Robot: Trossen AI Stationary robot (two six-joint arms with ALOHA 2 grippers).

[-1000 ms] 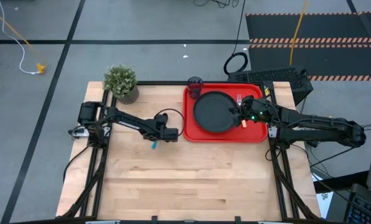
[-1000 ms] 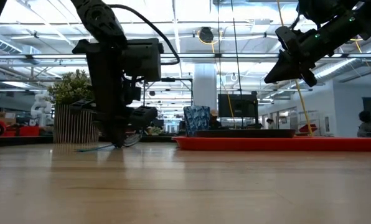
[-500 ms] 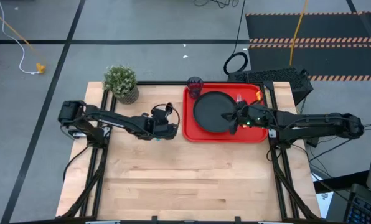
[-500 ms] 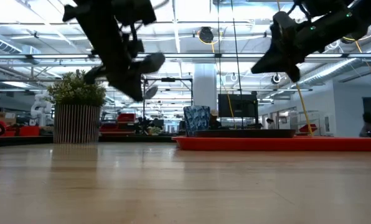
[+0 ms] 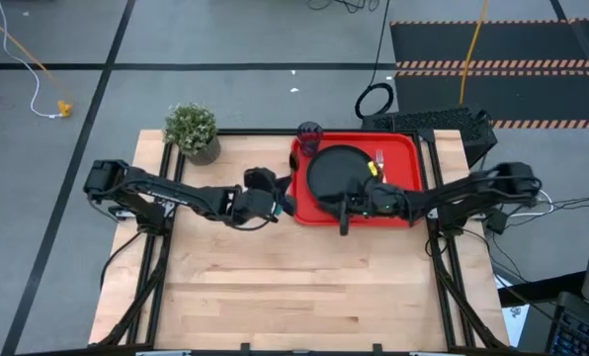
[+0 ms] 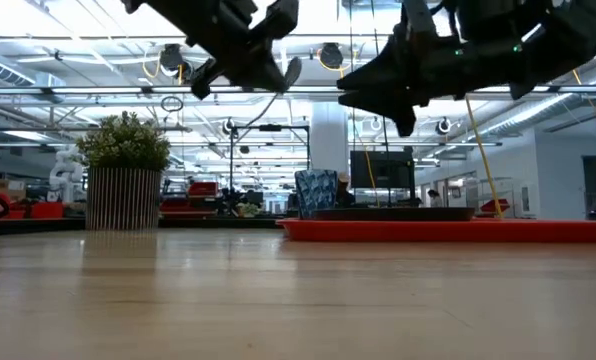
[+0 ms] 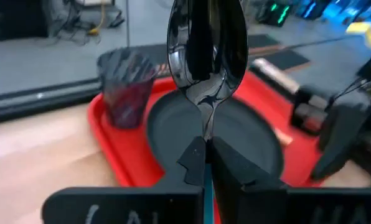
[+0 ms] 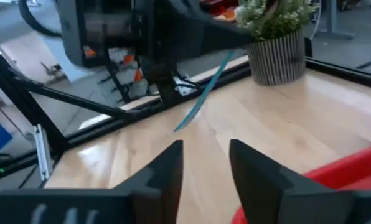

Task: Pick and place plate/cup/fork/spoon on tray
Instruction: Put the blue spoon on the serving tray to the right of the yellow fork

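Observation:
My left gripper hovers just left of the red tray, shut on the spoon, whose dark bowl juts out past the fingertips. On the tray sit the black plate and, at the far left corner, the dark cup. The fork lies on the tray by the plate's right rim. My right gripper hangs open over the tray's near edge with nothing between its fingers. In the low view both grippers are high above the table, the left one left of the right one. My left gripper pinches the spoon between its two fingers at the thin neck just behind the bowl. The fingers reach roughly level from the table's left. The light-blue handle slants down and back from the fingers. The spoon is lifted clear of the table.
A potted plant stands at the table's far left corner. Bare wood stretches across the near half of the table. The two grippers are close together at the tray's near left corner.
My left gripper has risen from the table with the spoon, tipped from pointing down to roughly level, and moved right toward the tray. My right gripper has moved left across the tray to its near edge and has opened.

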